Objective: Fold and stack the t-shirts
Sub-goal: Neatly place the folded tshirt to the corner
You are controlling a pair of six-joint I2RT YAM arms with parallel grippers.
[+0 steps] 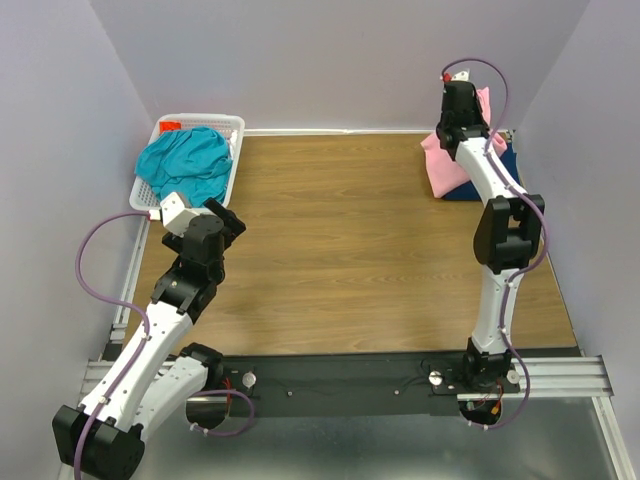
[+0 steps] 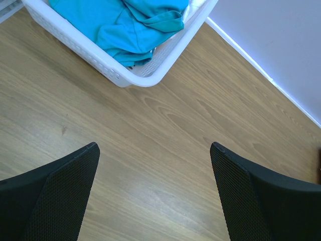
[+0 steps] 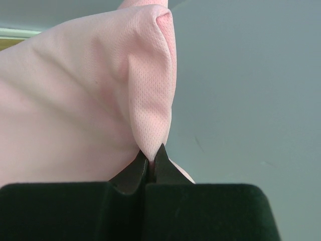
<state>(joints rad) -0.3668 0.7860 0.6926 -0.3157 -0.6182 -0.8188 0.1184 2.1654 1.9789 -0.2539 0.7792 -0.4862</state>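
Observation:
A light pink t-shirt [image 1: 447,160] hangs at the table's far right corner, lifted by my right gripper [image 1: 462,92], which is shut on a pinch of its fabric [image 3: 150,110]; the jaws meet on the cloth [image 3: 151,159]. Under the pink one lies a dark navy t-shirt [image 1: 512,165], mostly hidden by the arm. A teal t-shirt [image 1: 188,163] is bunched in the white basket [image 1: 236,150] at the far left; its folds [image 2: 125,25] fill the left wrist view's top. My left gripper [image 2: 154,165] hovers open over bare wood just in front of the basket.
The white lattice basket [image 2: 120,78] sits at the back left corner, with something red [image 1: 168,125] at its far end. Walls close in on three sides. The wooden table [image 1: 350,260] lies between the two arms.

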